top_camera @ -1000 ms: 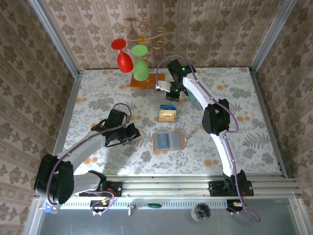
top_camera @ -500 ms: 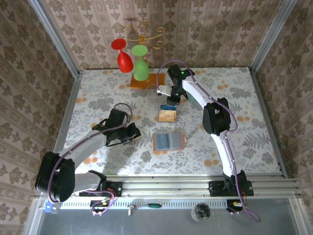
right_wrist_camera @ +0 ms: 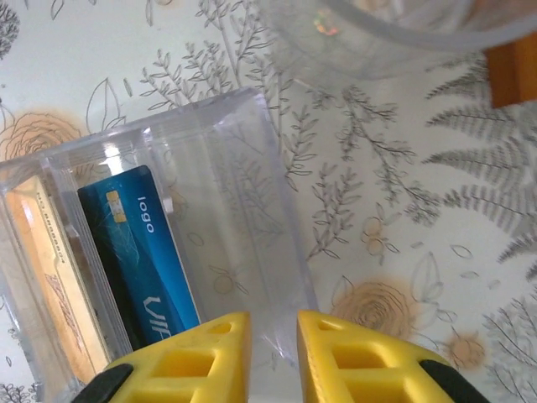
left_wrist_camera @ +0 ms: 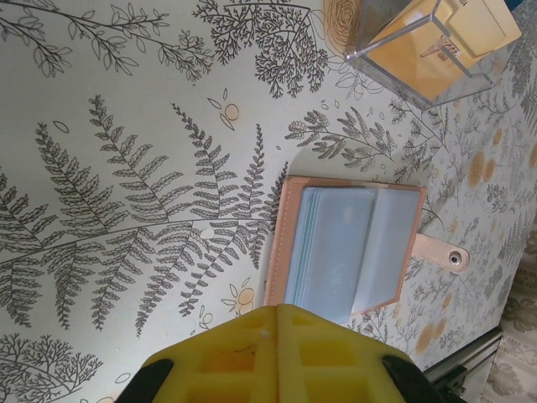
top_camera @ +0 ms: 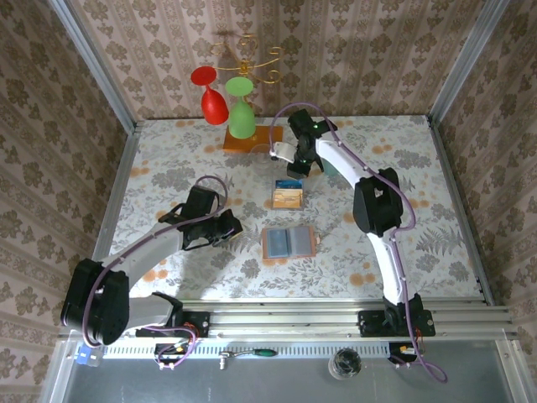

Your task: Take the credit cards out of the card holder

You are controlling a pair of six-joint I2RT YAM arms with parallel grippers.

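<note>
Open card holder (left_wrist_camera: 352, 243) just beyond left jaws; blue card (right_wrist_camera: 138, 252) beside right jaws.

You see the card holder (left_wrist_camera: 352, 248) lying open and flat, grey-blue pockets facing up inside a salmon-brown rim, its snap tab (left_wrist_camera: 442, 254) sticking out at one side. Near it, the credit cards (top_camera: 288, 195) stand on edge in a clear box (right_wrist_camera: 252, 168): a teal-blue card (right_wrist_camera: 143, 252) beside tan-orange cards (right_wrist_camera: 50, 281).
</note>
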